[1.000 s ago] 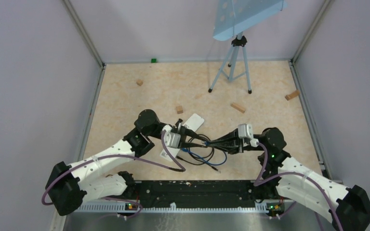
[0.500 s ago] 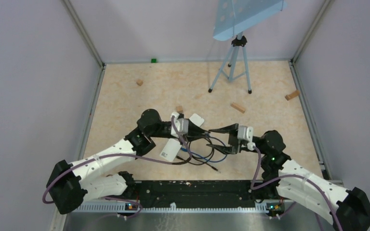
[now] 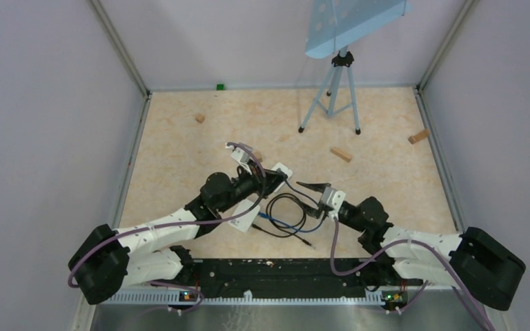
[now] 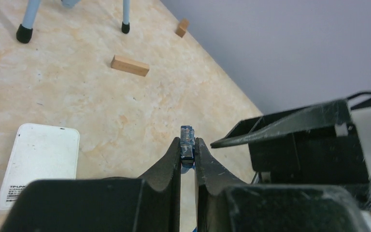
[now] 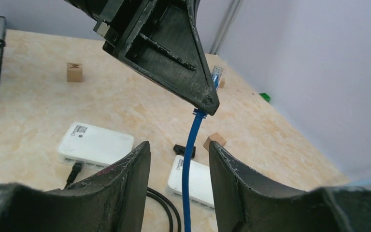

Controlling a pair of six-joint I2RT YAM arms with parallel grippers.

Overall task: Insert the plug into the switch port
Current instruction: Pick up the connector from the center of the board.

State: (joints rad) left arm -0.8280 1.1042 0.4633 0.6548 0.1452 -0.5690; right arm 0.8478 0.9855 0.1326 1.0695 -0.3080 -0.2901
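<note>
left fingers (image 4: 172, 162) pinched narrow on the plug (image 4: 187, 140); its clear tip sticks out just past the fingertips

plug held up in the air, well off the table (image 3: 179, 152), not in any port

blue cable (image 5: 190, 159) drops straight down from the plug and leaves the bottom edge of the right wrist view

right fingers (image 5: 125, 179) stand wide and grip nothing; from the right wrist the blue cable shows in the gap between them, cannot tell whether it hangs level with them or further out

the two sets of fingers are close, tips facing; the right one shows as a black wedge just beside the plug in the left wrist view

two white switches lie flat on the table below the plug:
- switch with black lead (image 5: 94, 142), off to the left in the right wrist view, the lead meeting its near edge
- second switch (image 5: 203, 186), behind the hanging cable, with a small wood block (image 5: 214, 141) just beyond it

black lead (image 3: 284, 233) lies in a loose loop on the table between the two arms

further back, well apart from the work: a tripod (image 3: 331, 89) and a long wood block (image 3: 340, 154)
</note>
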